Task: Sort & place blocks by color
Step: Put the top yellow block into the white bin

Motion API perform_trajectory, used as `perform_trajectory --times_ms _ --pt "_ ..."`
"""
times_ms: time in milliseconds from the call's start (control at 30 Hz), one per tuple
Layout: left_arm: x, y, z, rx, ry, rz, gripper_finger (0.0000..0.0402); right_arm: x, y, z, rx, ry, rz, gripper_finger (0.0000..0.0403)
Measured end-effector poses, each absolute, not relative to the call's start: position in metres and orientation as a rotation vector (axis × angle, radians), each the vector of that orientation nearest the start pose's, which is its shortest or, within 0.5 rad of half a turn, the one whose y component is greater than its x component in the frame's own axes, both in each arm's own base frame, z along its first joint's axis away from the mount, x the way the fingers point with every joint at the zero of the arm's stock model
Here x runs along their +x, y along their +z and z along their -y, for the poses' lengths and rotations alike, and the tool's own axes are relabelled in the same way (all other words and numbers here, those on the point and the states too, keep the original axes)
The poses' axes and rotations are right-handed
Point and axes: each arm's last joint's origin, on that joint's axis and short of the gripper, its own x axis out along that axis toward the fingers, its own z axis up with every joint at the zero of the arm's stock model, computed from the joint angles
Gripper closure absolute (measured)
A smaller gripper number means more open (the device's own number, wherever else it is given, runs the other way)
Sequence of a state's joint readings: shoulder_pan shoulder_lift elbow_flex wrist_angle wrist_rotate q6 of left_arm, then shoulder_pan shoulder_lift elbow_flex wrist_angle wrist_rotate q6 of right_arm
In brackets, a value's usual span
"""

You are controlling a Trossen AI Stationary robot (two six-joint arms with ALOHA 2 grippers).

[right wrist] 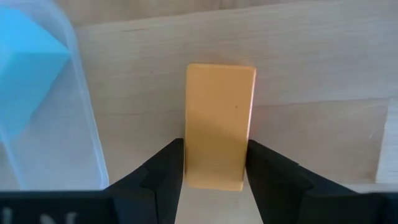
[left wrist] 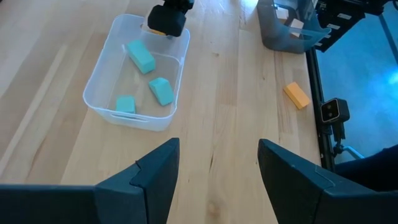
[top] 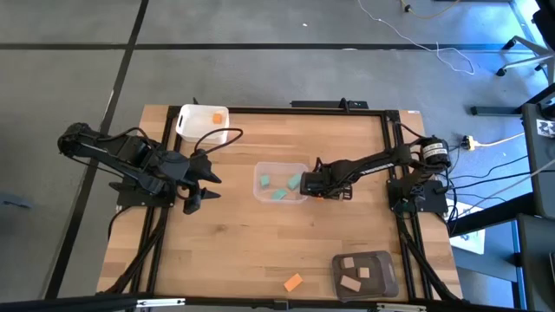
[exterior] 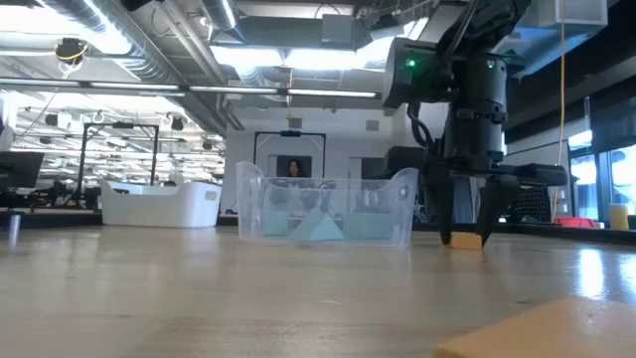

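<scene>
- While sitting flat on the wood-grain desk [top: 243,243] beside the clear tub [top: 260,173], a smooth orange block [right wrist: 219,124] is being pinched by the right claw [right wrist: 214,167].
- Left claw [left wrist: 217,171] is hovering wide, well apart.

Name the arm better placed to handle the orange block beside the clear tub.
Right. The right gripper already straddles that orange block, fingers against its sides. The left gripper hangs open, away across the clear tub.

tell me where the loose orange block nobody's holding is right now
In the high view, the loose orange block lies on the table's near edge, just left of the dark grey tub and well below the clear tub; neither gripper is near it.
</scene>
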State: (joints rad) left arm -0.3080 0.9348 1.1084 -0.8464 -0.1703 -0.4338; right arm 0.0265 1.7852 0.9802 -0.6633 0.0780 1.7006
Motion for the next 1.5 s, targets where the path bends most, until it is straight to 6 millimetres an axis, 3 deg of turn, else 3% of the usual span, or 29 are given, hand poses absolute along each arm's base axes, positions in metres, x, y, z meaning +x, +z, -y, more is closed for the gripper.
perform_trajectory --times_ms 167,333,667,1000,1133,1333,1500 --pt "0.163 0.357 0.047 -0.258 0.012 -0.669 0.0192 0.298 0.13 -0.006 1.215 -1.148 -1.116 0.0239" --pt "0.163 0.357 0.047 -0.258 0.012 -0.669 0.0192 0.298 0.13 -0.006 1.202 -1.141 -1.124 0.0275" --pt "0.163 0.357 0.047 -0.257 0.012 -0.671 0.0192 0.303 0.142 -0.003 1.059 -1.151 -1.144 0.0275" --pt "0.162 0.357 0.046 -0.256 0.014 -0.678 0.0192 0.317 0.191 0.001 0.89 -1.167 -1.188 0.0275" --pt "0.163 0.357 0.046 -0.286 0.041 -0.671 0.0192 0.327 0.22 0.002 0.758 -1.08 -1.194 0.0275" --pt "0.165 0.357 0.037 -0.421 0.212 -0.623 0.0192 0.345 0.272 0.004 0.466 -0.887 -1.121 0.0275" --pt "0.167 0.358 0.02 -0.564 0.404 -0.548 0.0192 0.361 0.309 -0.003 0.089 -0.705 -1.007 0.0275"
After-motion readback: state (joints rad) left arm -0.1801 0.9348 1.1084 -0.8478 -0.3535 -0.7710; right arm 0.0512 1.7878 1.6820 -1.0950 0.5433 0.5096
